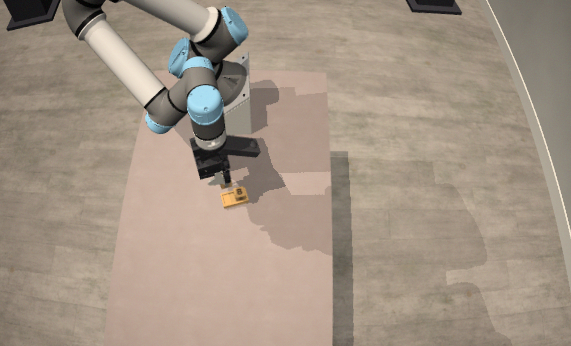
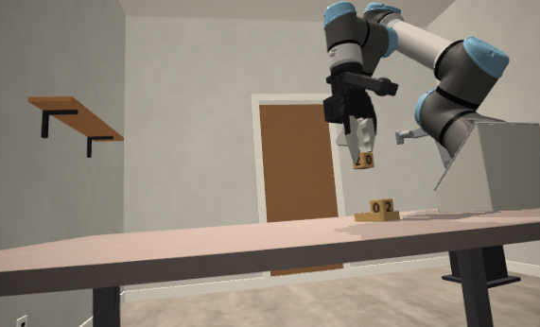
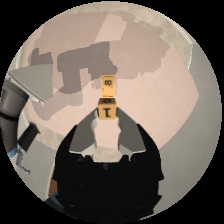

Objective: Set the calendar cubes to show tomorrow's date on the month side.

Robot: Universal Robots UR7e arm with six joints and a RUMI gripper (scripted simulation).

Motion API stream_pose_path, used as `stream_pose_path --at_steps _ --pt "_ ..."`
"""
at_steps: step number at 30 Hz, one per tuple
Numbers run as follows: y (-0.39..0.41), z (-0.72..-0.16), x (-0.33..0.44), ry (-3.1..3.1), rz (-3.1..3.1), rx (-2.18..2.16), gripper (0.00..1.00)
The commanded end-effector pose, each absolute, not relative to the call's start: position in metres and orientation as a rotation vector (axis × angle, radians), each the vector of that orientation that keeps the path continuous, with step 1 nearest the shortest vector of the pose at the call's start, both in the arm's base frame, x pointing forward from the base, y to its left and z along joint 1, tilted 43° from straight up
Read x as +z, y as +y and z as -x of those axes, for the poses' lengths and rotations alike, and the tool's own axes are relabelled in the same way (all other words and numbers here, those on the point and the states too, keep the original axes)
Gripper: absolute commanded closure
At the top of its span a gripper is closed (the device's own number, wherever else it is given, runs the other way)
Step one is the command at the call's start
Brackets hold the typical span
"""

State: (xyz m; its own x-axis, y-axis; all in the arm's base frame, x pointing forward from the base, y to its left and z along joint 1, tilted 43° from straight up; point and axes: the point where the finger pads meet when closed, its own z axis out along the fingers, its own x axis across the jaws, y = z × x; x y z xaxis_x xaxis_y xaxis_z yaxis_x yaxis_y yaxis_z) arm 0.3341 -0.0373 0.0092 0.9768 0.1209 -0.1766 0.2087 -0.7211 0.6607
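My gripper (image 1: 226, 184) (image 2: 362, 158) (image 3: 107, 107) is shut on a wooden cube (image 2: 369, 161) (image 3: 107, 110) and holds it in the air above the tray's level. In the exterior view this cube shows a 0 and, partly behind a finger, a 2; the wrist view shows a 1 on another face. The other cube (image 1: 239, 194) (image 2: 381, 206) (image 3: 108, 82) sits in the right part of the tray (image 1: 227, 201) (image 2: 364, 216), with an 8 on top and 0 and 2 on its sides in the exterior view. The tray's left part holds no cube. The month's name is not readable.
The tray stands on the pinkish table (image 1: 203, 280) (image 2: 168, 250). The arm's grey base block (image 2: 513, 165) stands at the table's far end. A wooden shelf (image 2: 74, 109) is on the wall.
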Motion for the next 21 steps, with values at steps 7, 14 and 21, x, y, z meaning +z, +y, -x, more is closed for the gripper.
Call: stream_pose_path --at_steps 7,14,21 --pt "-0.04 -0.334 0.012 0.333 -2.376 -0.195 0.89" --pt "-0.045 -0.333 0.016 0.485 -2.357 -0.254 0.89" --pt "-0.049 -0.332 0.02 0.629 -2.332 -0.309 0.89"
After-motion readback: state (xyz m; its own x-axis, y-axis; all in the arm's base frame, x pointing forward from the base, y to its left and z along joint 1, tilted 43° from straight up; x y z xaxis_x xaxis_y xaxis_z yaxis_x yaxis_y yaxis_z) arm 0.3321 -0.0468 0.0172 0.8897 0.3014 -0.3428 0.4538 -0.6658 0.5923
